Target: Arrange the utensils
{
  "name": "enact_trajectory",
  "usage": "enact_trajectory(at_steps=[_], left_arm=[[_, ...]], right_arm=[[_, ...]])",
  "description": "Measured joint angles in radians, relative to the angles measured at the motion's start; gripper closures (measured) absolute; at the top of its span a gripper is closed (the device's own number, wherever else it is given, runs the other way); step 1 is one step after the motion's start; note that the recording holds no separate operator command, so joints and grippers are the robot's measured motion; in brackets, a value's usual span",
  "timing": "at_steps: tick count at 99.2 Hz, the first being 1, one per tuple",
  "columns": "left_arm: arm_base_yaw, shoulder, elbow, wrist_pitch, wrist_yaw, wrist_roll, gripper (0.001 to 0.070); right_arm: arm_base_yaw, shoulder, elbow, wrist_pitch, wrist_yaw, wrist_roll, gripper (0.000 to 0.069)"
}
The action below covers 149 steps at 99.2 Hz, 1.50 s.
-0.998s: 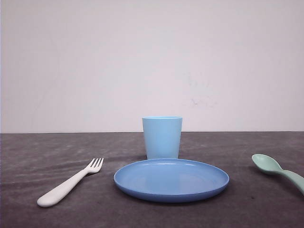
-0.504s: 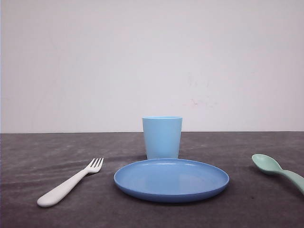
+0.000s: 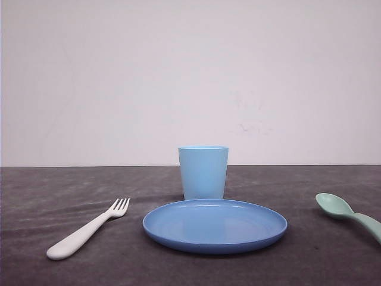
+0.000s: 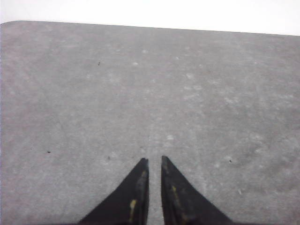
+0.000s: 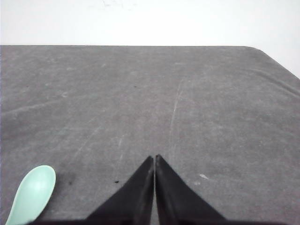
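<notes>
Front view: small white plastic four-tined fork (image 3: 89, 229) lies flat lower left on the dark grey table (image 3: 41, 196), tines toward frame centre. Pale mint-green plastic spoon (image 3: 348, 214) lies at the right edge, bowl up, handle cut off by the frame. Round blue plate (image 3: 215, 225) sits lower centre between them; light blue cup (image 3: 203, 172) stands upright just behind it. Left gripper (image 4: 154, 161) clenched, thin slit between tips, nothing held. Right gripper (image 5: 154, 159) clenched, tips touching, over bare table.

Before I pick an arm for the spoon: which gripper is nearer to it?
Right. The right gripper has the spoon lying below and well to the left of its tips; the left gripper looks over bare table.
</notes>
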Motion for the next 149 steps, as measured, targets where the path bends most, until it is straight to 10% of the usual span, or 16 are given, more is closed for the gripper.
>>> enact_trajectory(at_steps=[56,86,105,149], left_arm=[[0.000,0.000,-0.011,0.039,0.006,-0.290,0.0687],[-0.003,0.039,0.010,0.070,0.112,-0.402,0.0687],[-0.003,0.206,0.223,0.042,0.115,-0.396,0.0687],[-0.029,0.643,0.666,-0.171,0.116,-0.183,0.0687]], right_arm=[[0.000,0.000,0.000,0.051,-0.149,0.304,0.0687],[0.000,0.035,0.075,0.064,-0.153,0.442,0.0687],[0.002,0.235,0.345,-0.023,-0.168,0.416,0.0687],[0.056,0.704,0.832,-0.430,-0.201,0.067,0.0687]])
